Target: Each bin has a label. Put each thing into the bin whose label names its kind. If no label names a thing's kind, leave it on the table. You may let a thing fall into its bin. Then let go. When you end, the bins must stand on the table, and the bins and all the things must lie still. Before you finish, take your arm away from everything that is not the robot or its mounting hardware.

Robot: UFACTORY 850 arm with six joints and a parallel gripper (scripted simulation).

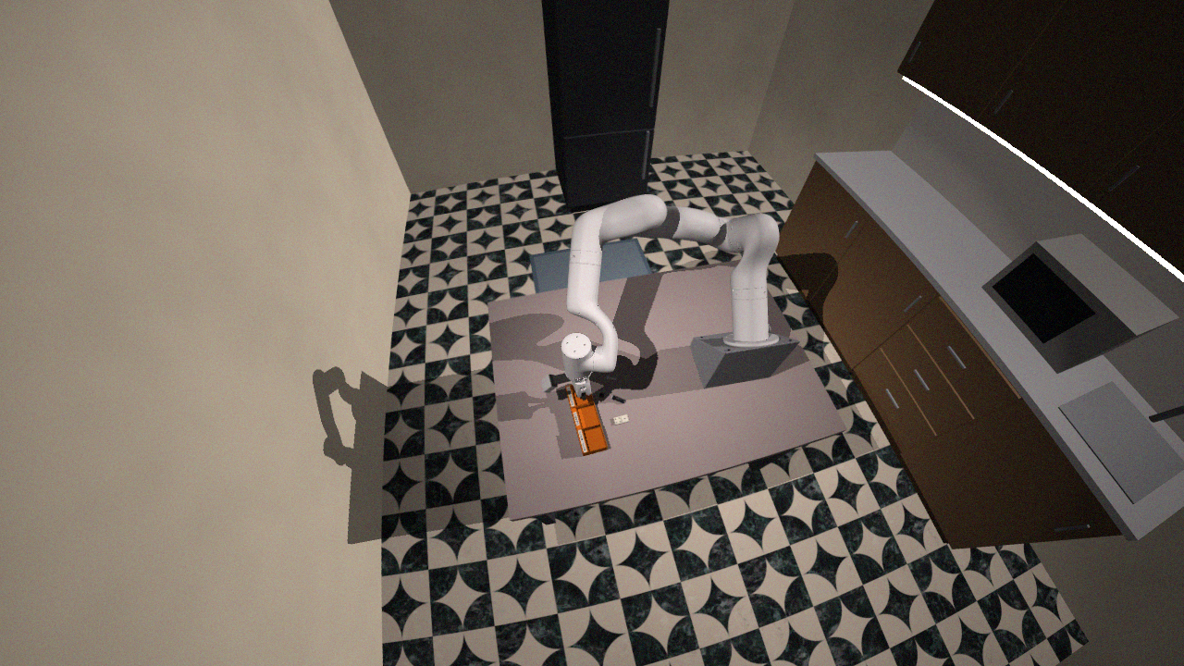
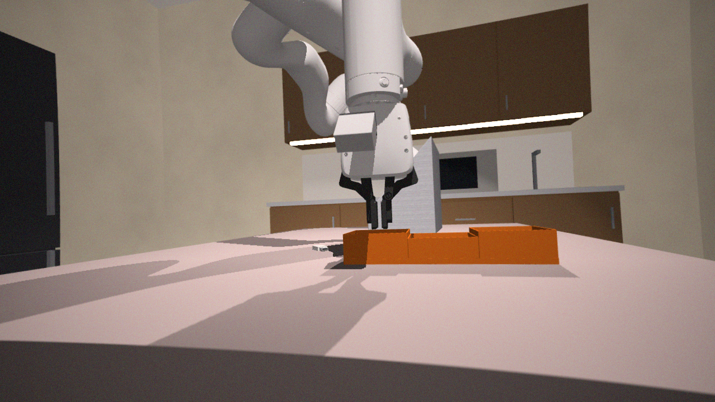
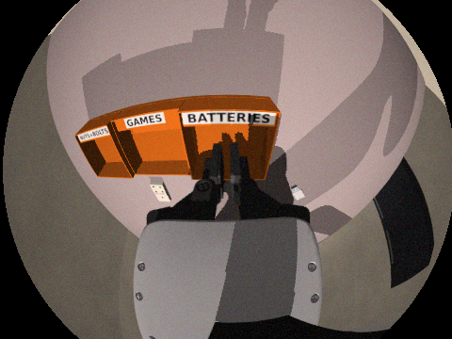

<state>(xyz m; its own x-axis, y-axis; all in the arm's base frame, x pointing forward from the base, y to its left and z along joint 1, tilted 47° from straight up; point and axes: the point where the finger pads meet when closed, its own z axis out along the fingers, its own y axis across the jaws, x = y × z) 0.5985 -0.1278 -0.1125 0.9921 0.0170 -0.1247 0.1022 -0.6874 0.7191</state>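
Observation:
An orange row of three bins (image 1: 590,432) (image 2: 449,249) (image 3: 165,146) stands on the table, labelled BATTERIES, GAMES and a small third label that seems to read nuts and bolts. My gripper (image 1: 582,386) (image 2: 380,225) (image 3: 226,154) hangs just above the rim of the BATTERIES bin at the row's end. Its fingers are slightly open, and I see nothing between them. A white spotted tile like a domino (image 1: 621,420) (image 3: 160,190) lies on the table beside the bins. A small pale piece (image 2: 319,248) (image 3: 298,192) lies on the table near the BATTERIES end.
A small dark thing (image 1: 617,400) lies on the table near the domino. The arm's grey base (image 1: 736,360) (image 2: 424,200) stands behind the bins. The table's (image 1: 728,430) edges drop to a checkered floor; kitchen counters stand at the right.

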